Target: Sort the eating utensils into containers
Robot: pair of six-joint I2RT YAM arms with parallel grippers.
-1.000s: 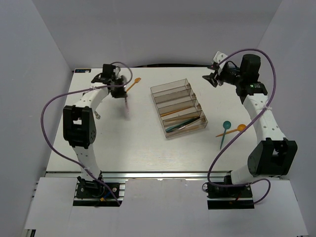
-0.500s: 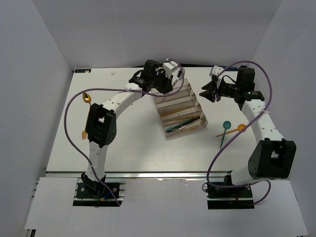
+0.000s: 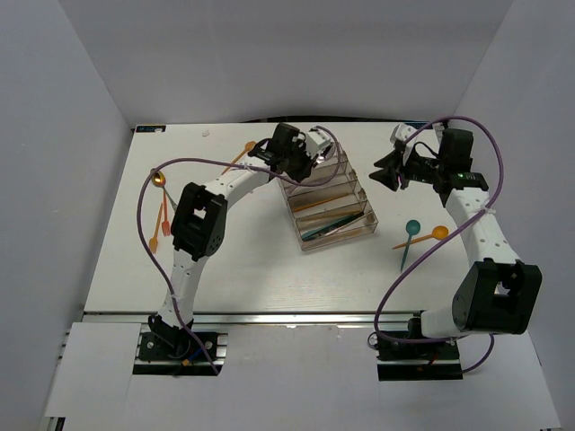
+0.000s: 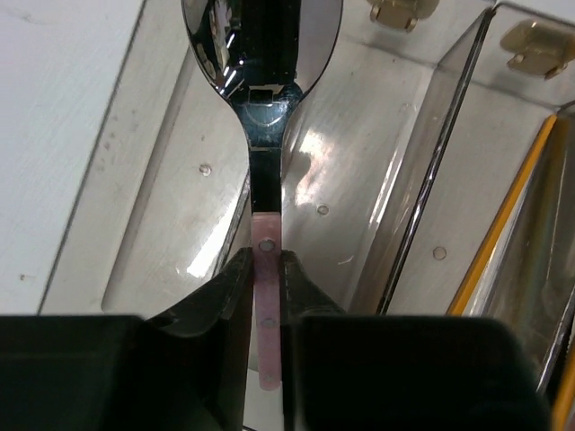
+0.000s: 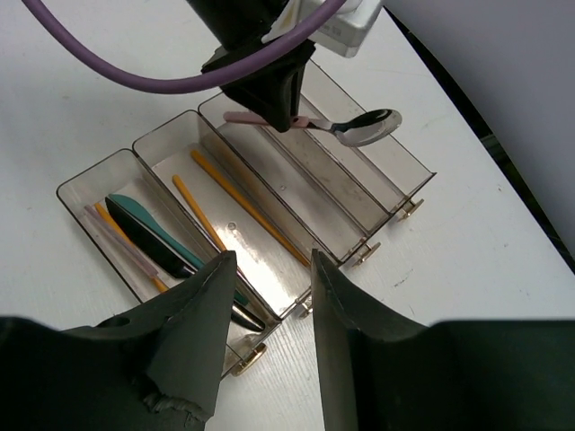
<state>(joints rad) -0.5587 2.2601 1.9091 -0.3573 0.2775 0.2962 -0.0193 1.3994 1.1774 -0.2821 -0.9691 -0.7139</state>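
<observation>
Hanging above the clear brownish plastic tray [image 3: 325, 184], a pink-handled silver spoon [image 4: 262, 54] was clamped in the left claw [image 4: 266, 262]; the right claw [image 5: 271, 262] was found parted, empty.

1. You are looking down on a white table [image 3: 243, 260] under even light, with only soft shadows.
2. A back wall [image 3: 287, 54], left wall [image 3: 54, 197] and right wall [image 3: 539, 117], all plain pale grey, close in its far, left and right edges.
3. A metal rail [image 3: 287, 318] runs along its near edge.
</observation>
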